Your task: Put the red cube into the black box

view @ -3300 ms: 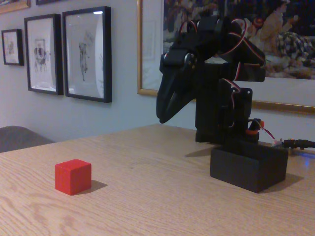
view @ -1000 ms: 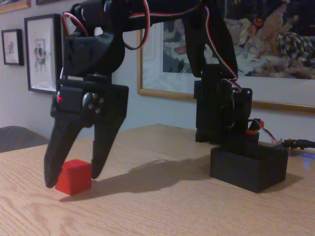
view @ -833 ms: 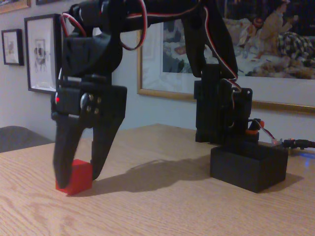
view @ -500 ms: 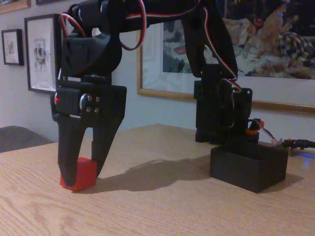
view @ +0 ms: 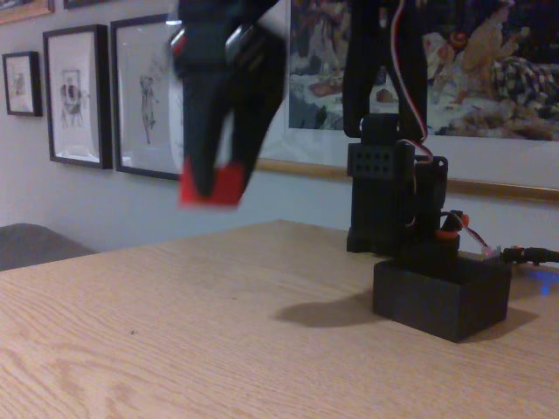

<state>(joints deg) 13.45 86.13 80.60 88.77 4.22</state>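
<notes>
The claw [view: 214, 188] holds the red cube [view: 212, 185] pinched between its fingers, high above the tabletop [view: 218, 332] and blurred. The cube hangs left of the black box [view: 441, 297], well apart from it. The box sits on the tabletop at right, just in front of the arm's base [view: 397, 201].

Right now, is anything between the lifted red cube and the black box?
Nothing visible. The small matte red cube hangs in the gripper, well above the wooden table; the open-topped matte black box sits to the right with only bare tabletop between.
</notes>
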